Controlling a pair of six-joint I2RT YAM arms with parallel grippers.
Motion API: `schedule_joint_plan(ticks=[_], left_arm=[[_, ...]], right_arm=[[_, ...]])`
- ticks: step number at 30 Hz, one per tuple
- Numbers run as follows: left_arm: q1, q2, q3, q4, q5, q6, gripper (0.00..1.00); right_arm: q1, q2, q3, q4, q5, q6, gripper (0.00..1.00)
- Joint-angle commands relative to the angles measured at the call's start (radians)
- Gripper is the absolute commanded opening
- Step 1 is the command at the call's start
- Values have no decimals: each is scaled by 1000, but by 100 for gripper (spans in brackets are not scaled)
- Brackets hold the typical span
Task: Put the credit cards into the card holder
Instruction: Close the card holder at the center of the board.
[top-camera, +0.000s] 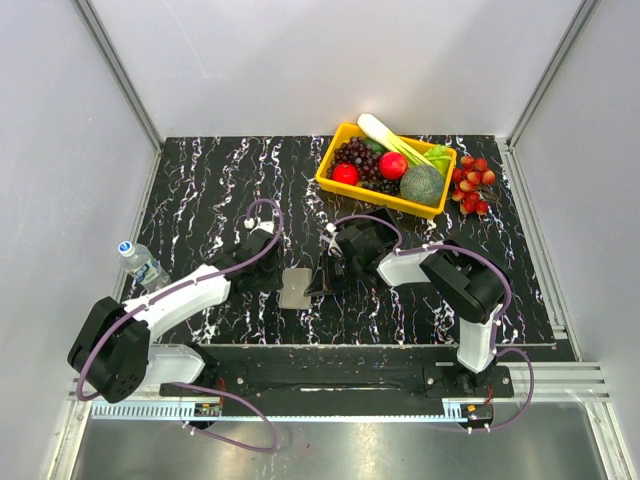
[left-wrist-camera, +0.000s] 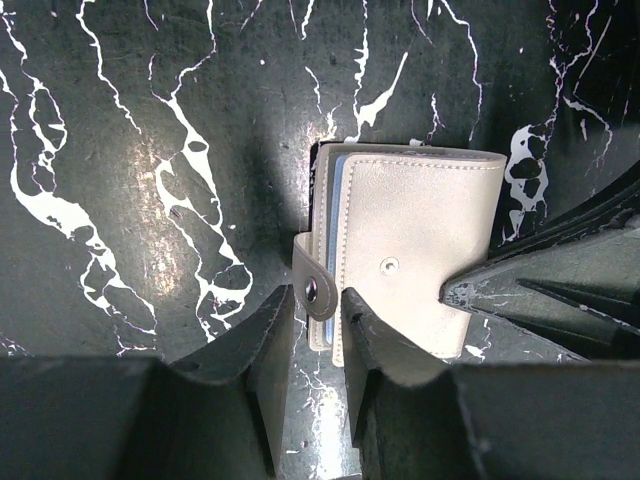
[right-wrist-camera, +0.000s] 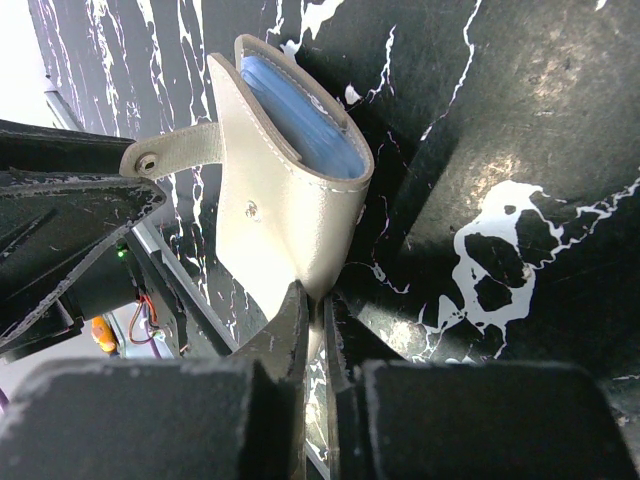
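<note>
arms (top-camera: 185, 292): white shells, black joints | cables (top-camera: 265, 201): purple (looped) | fingers (left-wrist-camera: 262, 345): black

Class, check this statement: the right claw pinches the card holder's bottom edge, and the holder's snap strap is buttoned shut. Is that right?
Not quite. The right claw does pinch the card holder at its bottom edge, but the snap strap is undone. It sticks out free, away from the stud on the cover. The right wrist view shows this.

Card holder (top-camera: 296, 288) boxed between left fingers (left-wrist-camera: 265, 350) and right fingers (right-wrist-camera: 290, 335), free tabletop (top-camera: 200, 180) beyond, basket (top-camera: 375, 196) far right.
</note>
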Motion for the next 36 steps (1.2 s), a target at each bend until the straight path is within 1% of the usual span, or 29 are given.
schedule_joint_plan(ticks=[1, 4, 7, 9, 10, 13, 15, 20, 27, 30, 31, 32, 33, 34, 36], left_arm=[[-2, -25, 39, 15, -36, -12, 29], [-5, -28, 40, 16, -42, -18, 26], [-5, -37, 34, 24, -47, -23, 26], [-5, -48, 30, 30, -48, -26, 28], [-5, -51, 28, 32, -50, -29, 31], [-5, -59, 25, 30, -54, -31, 32], [-5, -62, 25, 29, -53, -29, 28], [-5, -54, 28, 26, -41, -21, 21], [-4, -45, 28, 24, -36, -12, 20], [-5, -39, 28, 22, -34, -11, 15], [-5, -37, 30, 22, -36, -9, 15], [-5, -37, 30, 21, -36, -9, 20], [-5, -39, 30, 21, -33, -9, 28], [-4, -42, 31, 22, -34, -9, 33], [-5, -48, 31, 22, -37, -8, 34]], right_arm=[[2, 21, 18, -37, 74, -43, 8], [2, 21, 18, -35, 71, -43, 9], [2, 24, 19, -35, 69, -44, 9], [2, 26, 21, -35, 69, -44, 9], [2, 27, 21, -35, 66, -44, 9], [2, 31, 23, -37, 64, -46, 9], [0, 31, 24, -37, 63, -46, 9], [0, 29, 24, -38, 63, -46, 9], [0, 31, 26, -38, 63, -46, 9], [2, 32, 26, -40, 63, -47, 9], [2, 31, 26, -40, 61, -49, 9], [0, 32, 26, -40, 61, -49, 9], [0, 32, 26, -40, 63, -47, 9], [2, 31, 26, -40, 60, -47, 9], [2, 32, 26, -40, 61, -47, 9]])
